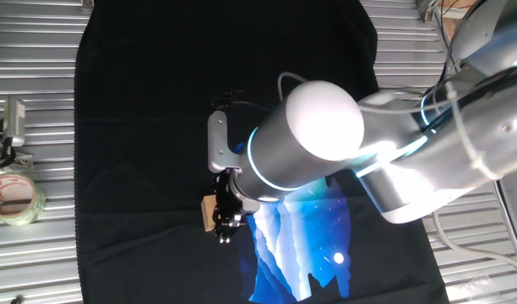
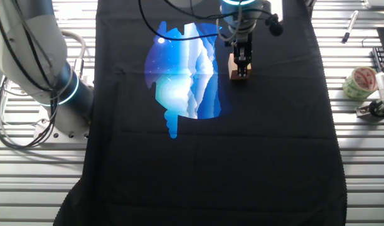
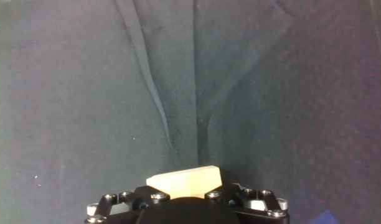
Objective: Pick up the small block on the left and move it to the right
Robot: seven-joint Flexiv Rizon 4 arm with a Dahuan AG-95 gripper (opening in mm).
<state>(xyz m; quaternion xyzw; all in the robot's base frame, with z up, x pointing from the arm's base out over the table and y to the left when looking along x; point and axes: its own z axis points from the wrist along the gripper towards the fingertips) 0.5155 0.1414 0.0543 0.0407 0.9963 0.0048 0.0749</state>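
The small block is a light tan wooden cube on the black cloth, just left of the blue print. My gripper points down with its dark fingers closed on the cube's sides. From the other fixed view the small block shows under the gripper, at the print's right edge. The hand view has the small block wedged, slightly tilted, in the black gripper at the bottom edge. Whether the cube still touches the cloth cannot be told.
A blue and white print lies on the cloth beside the gripper. On the slatted metal table sit a roll of clear tape, a metal clip and a pen. The arm's thick links overhang the cloth.
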